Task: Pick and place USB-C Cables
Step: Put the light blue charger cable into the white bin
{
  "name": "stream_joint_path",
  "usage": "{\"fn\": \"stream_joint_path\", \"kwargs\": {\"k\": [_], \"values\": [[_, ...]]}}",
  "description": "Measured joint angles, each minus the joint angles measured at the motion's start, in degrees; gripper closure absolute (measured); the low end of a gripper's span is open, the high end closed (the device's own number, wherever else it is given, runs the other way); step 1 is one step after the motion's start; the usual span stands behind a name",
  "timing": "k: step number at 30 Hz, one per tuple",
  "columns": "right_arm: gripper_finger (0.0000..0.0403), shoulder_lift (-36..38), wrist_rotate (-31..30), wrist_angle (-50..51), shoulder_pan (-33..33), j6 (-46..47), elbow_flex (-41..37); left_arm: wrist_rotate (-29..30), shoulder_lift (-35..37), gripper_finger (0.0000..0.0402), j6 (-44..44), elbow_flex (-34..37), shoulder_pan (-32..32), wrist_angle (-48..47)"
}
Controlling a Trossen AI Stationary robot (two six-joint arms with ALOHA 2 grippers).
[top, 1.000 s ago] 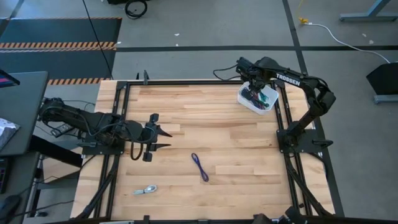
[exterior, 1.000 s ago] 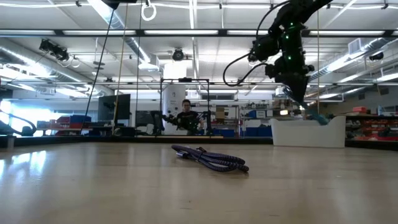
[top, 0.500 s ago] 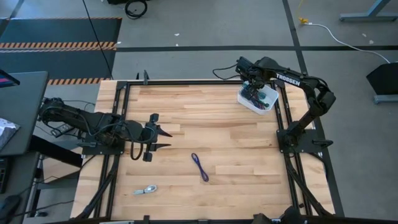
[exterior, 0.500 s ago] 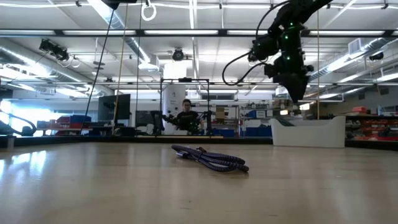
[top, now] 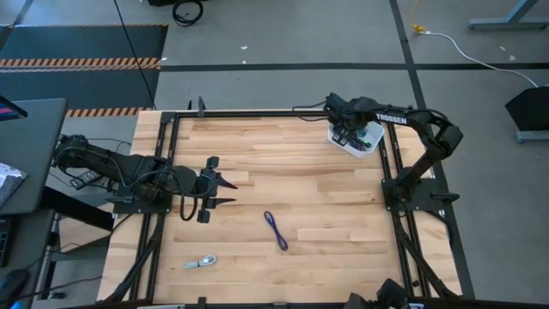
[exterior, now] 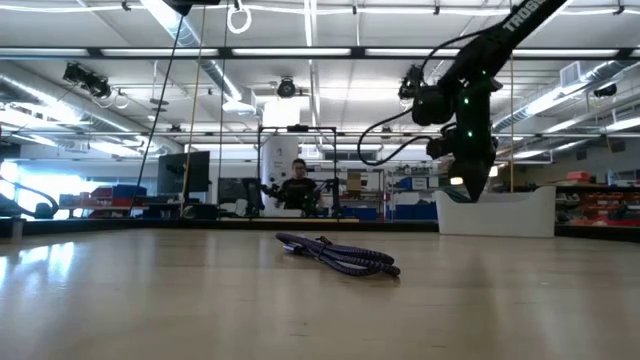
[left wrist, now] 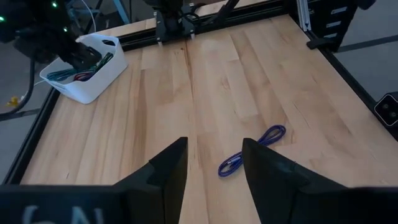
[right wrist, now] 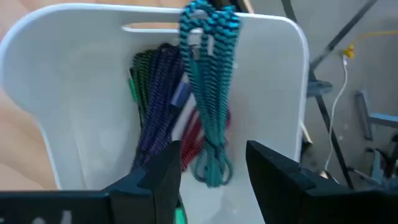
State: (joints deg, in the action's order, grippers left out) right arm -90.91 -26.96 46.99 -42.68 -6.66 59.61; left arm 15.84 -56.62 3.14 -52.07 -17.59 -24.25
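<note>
In the high view, the white rounded-square plastic tray (top: 371,146) at two o'clock is largely hidden beneath the right gripper (top: 350,134).

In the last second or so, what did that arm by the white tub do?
The right end effector let go of the teal cable, which now lies in the white tray with the others, and the open end effector shifted slightly toward the table's middle. The left end effector, the purple cable and the silver-white cable stayed put.

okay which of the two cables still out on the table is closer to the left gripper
The purple cable near the table's middle is closer to the left gripper. The silver-white cable lies farther off, toward the table's near edge.
</note>
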Motion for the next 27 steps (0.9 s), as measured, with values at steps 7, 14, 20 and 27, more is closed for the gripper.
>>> {"fn": "stream_joint_path", "kwargs": {"k": [7,14,20,27], "values": [[0.0224,0.0,1.7,-9.6,-1.7,-1.0,-5.0,0.0,0.0,0.0241,0.2,0.0,0.0,0.2],[0.0312,0.0,1.5,-10.5,-2.2,-1.1,-6.0,0.0,0.0,0.0241,0.0,0.0,0.0,0.2],[0.0387,0.0,1.0,-5.5,-2.0,-0.4,-4.3,0.0,0.0,0.0241,0.0,0.0,0.0,0.2],[0.0393,0.0,0.1,7.3,-1.9,3.8,1.7,0.0,0.0,0.0241,0.0,0.0,0.0,0.2]]}}
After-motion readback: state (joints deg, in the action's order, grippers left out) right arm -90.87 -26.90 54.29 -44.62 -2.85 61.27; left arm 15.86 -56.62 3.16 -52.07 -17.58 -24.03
